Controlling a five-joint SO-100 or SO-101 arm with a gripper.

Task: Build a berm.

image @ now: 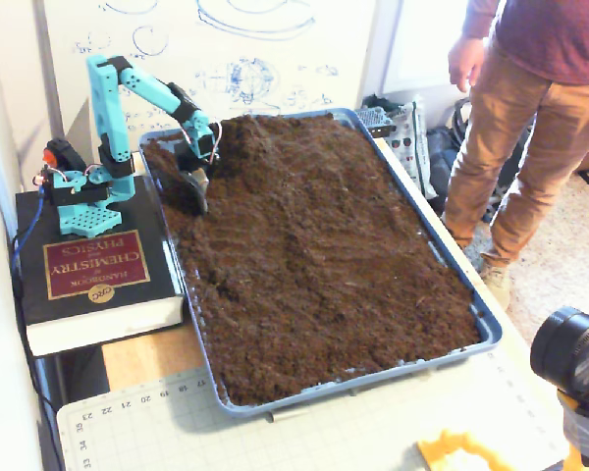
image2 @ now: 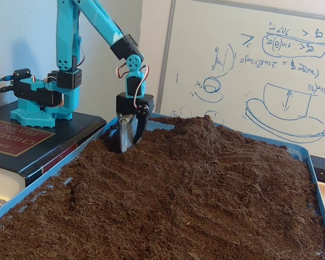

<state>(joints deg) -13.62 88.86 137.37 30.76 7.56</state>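
At far-left corner of blue plastic tray (image: 481, 324), tool (image2: 125, 142) tips sit buried in soil beside raised dark-brown soil berm (image2: 206, 132); jaw state unclear. Pushing step; next, likely sweep soil toward the berm.

Dark brown berm (image: 265, 132) in a blue tray (image: 486, 324) (turquoise arm (image2: 97, 21), maroon-labelled black book (image: 88, 270)).

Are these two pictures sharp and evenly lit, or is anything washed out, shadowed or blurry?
In the higher fixed view, the whiteboard is washed out and its drawings faint, and the near camera lens is blurred. In the low fixed view, light is softer, the drawings read clearly, and the gripper casts a dark shadow in the soil hollow beside the berm; the nearest soil looks slightly soft.
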